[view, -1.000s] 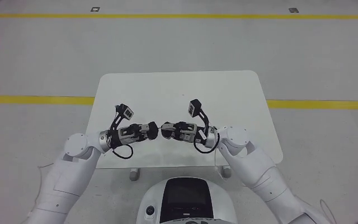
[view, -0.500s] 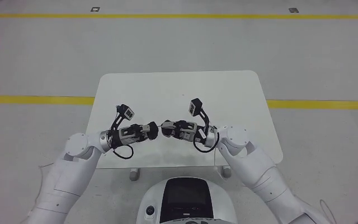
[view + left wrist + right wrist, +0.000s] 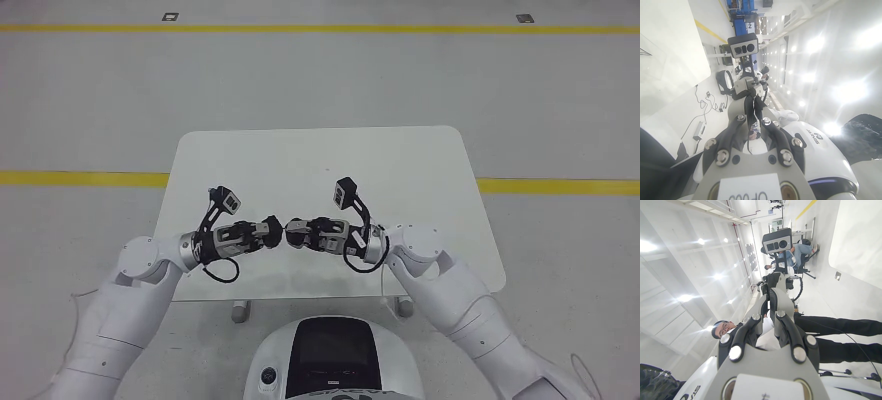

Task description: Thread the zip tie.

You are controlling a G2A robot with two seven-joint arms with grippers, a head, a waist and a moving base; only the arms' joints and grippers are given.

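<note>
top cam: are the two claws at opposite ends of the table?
No, the left claw and the right claw meet tip to tip over the near middle of the table.

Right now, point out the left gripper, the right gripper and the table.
left gripper (image 3: 278, 228): top view, midway between its fingertips.
right gripper (image 3: 298, 231): top view, midway between its fingertips.
table (image 3: 320, 160): top view, bare surface beyond the grippers.

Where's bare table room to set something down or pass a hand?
Free: the far half of the table, beyond both tools, and its side strips outboard of each arm. Crowded: near-centre, where the left tool and right tool face tip to tip.
</note>
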